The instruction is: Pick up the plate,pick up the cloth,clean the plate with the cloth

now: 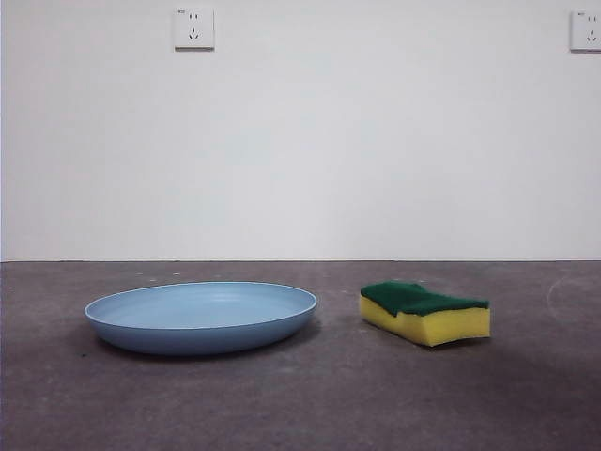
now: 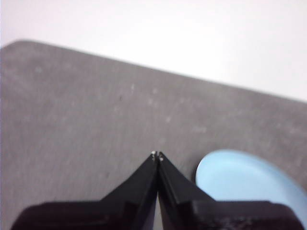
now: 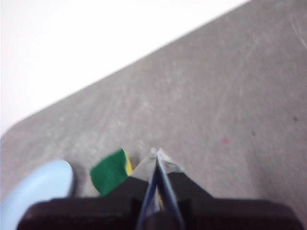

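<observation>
The light-blue plate (image 1: 201, 316) lies flat on the dark grey table, left of centre in the front view. The cloth, a yellow sponge with a green top (image 1: 424, 311), lies to its right, apart from it. Neither arm shows in the front view. My left gripper (image 2: 157, 155) is shut and empty, held above the table, with the plate's edge (image 2: 244, 178) showing beside it. My right gripper (image 3: 156, 152) is shut and empty, above the table, with the cloth (image 3: 111, 177) and part of the plate (image 3: 38, 187) partly hidden behind it.
A white wall stands behind the table, with a socket (image 1: 193, 28) at upper left and another (image 1: 586, 30) at upper right. The grey table (image 1: 300, 404) runs across the whole front.
</observation>
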`<state>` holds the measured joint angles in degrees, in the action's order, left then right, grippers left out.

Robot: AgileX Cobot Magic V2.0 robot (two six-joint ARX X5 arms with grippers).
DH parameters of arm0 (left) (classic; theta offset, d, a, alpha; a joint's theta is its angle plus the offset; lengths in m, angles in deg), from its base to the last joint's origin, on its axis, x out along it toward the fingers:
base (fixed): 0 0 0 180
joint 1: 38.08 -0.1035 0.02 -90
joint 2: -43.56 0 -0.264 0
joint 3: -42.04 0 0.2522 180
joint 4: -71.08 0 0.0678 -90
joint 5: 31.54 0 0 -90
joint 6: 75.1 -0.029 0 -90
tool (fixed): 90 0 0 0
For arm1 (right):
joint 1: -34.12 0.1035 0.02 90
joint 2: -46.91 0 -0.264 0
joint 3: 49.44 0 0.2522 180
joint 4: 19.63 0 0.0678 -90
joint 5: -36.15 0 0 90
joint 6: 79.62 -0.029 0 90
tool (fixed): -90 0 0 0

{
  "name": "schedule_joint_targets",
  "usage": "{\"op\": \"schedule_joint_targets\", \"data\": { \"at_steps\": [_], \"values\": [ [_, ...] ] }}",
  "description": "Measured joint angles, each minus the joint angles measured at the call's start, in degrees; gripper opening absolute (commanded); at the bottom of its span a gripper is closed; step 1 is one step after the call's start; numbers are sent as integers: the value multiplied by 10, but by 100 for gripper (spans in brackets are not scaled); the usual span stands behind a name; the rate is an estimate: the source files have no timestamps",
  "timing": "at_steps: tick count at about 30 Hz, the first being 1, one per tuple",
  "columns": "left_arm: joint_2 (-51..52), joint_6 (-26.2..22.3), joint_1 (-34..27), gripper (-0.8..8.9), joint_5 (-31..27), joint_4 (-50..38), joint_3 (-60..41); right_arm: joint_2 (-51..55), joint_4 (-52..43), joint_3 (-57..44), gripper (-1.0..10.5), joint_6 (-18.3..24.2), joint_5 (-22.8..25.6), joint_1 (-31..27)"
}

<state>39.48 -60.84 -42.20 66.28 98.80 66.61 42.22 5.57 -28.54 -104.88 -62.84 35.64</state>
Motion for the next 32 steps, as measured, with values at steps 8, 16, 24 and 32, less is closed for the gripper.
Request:
{"op": "schedule_joint_targets", "data": {
  "at_steps": [8,16,24,32],
  "values": [
    [-115,6,0,-7,22,29,124,-142,1,95,-10,-9,-16,0],
    [-256,-1,0,-6,113,84,224,-326,42,229,-10,38,-137,0],
    [-386,-27,0,3,239,155,270,-488,178,367,8,144,-200,0],
    [-431,-28,8,444,249,145,270,-556,233,427,418,193,-205,0]
  ]
}}
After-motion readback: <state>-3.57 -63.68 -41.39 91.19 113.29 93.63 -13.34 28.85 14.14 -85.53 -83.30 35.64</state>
